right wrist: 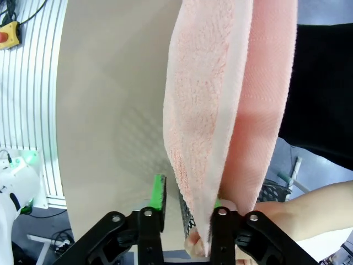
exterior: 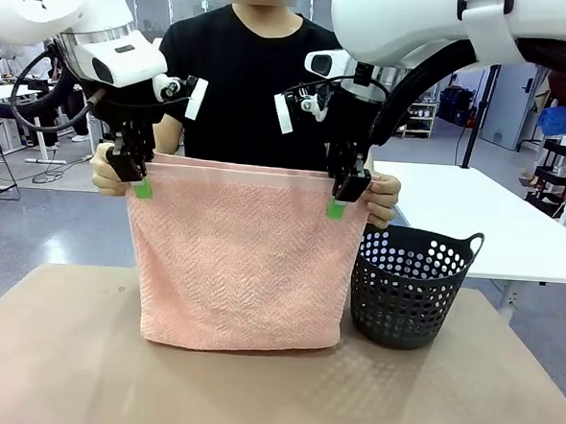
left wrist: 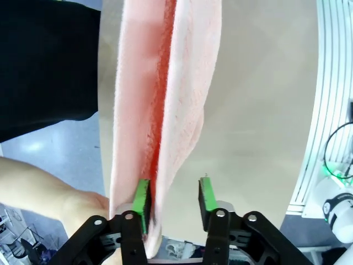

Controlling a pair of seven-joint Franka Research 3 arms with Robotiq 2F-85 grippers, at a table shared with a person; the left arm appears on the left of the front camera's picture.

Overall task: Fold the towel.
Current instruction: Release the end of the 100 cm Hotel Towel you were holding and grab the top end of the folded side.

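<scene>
Towel [exterior: 236, 267] hanging doubled over the bench [exterior: 53, 352], lower edge down at its surface, top corners held in the person's hands [exterior: 385, 201]. Left end effector [exterior: 139, 184] at one corner, fingers apart, cloth against one green pad. Right end effector [exterior: 340, 204] at the other corner, likewise spread, unclamped. Dark perforated basket [exterior: 408, 287] just beside.

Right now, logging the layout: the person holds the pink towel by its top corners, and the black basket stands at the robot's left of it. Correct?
No: the black perforated basket stands at the robot's right of the towel, as the front view shows; the rest holds.
</scene>
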